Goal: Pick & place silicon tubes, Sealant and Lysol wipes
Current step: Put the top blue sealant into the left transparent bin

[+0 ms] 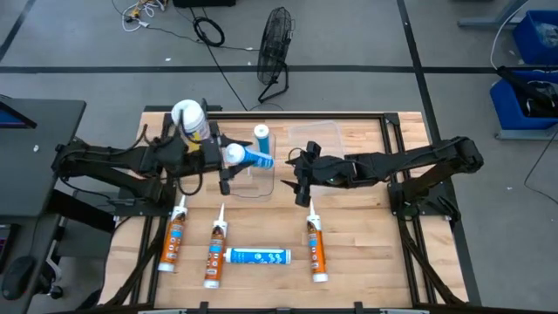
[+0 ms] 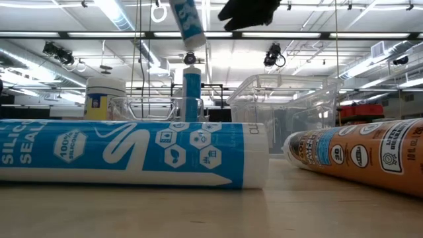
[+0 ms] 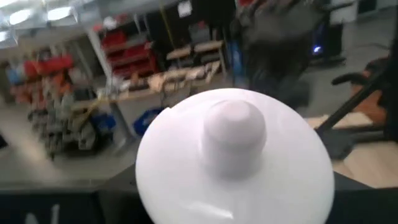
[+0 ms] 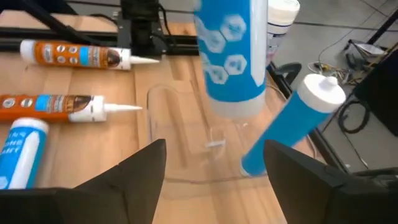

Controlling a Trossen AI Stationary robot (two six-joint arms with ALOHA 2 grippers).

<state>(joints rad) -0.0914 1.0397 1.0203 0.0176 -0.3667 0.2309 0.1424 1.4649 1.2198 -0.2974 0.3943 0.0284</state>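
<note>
Wooden table (image 1: 349, 253): left gripper (image 1: 228, 166) seemingly holds blue tube (image 1: 248, 158).

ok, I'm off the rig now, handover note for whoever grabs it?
Left claw: shut on a blue silicone tube, held in the air over the clear bin.
Right claw: open, empty, at the bin's other side.
Done: one silicone tube stands upright in the bin.
Left: set down the held tube. On the table lie one more blue silicone tube and three orange sealant tubes. The Lysol wipes stand outside the bin, on the left arm's side.
</note>
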